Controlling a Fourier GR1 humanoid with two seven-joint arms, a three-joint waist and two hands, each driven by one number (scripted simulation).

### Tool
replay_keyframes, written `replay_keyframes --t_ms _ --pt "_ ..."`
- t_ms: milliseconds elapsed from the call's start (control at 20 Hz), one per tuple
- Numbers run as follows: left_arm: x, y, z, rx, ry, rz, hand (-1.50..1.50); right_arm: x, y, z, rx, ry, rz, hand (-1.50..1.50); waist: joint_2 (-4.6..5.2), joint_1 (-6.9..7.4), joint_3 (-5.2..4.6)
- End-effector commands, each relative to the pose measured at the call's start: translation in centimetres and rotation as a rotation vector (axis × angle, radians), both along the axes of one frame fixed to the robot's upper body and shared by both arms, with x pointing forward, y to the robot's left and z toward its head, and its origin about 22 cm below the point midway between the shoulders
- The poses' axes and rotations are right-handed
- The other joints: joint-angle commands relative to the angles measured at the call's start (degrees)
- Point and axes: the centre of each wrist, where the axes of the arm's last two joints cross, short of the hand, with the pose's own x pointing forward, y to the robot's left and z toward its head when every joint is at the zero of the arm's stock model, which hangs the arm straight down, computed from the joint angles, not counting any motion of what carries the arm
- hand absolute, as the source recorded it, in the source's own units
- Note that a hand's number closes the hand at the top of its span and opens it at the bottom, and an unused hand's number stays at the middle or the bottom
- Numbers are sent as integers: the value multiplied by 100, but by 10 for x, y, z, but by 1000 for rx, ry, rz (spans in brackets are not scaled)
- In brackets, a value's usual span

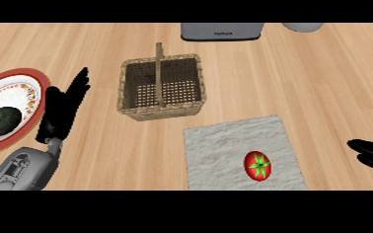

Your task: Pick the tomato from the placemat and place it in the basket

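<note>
The light wooden plank desk (291, 79) shows pale brown grain lines. The square woven wicker basket (161, 109) is tan with a dark, dotted open-weave floor. Below and right of it, the pale grey textured cloth placemat (226, 148) carries the glossy red round tomato (257, 166) with its green star-shaped calyx. Left of the basket, the round white plate (29, 86) has a red rim and speckled orange pattern.

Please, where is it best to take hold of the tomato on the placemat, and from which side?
Probably from above, with the fingers closing round the widest part of the tomato. It is round and lies alone on the flat placemat, green stem up, so its sides are free. The right robot hand, at the view's right edge, is the nearer one.
</note>
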Motion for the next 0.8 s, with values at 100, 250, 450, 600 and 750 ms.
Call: replay_keyframes --t_ms 100,250,450,600,750 --pt "3 -12 18 2 0 -36 0 2 -5 0 -18 58 -20 -150 16 129 10" --pt "-11 1 -1 4 -10 -7 0 -9 -2 -24 10 50 -49 -150 13 135 11" --pt "-9 0 -11 13 -1 -21 0 -8 -4 -16 31 -29 -136 -150 13 119 9" --pt "2 -4 6 6 -4 0 0 0 1 -25 44 -25 -174 -150 17 130 10" --pt "11 -1 1 -9 -8 -21 0 4 14 -47 18 -16 -139 -150 23 123 10"
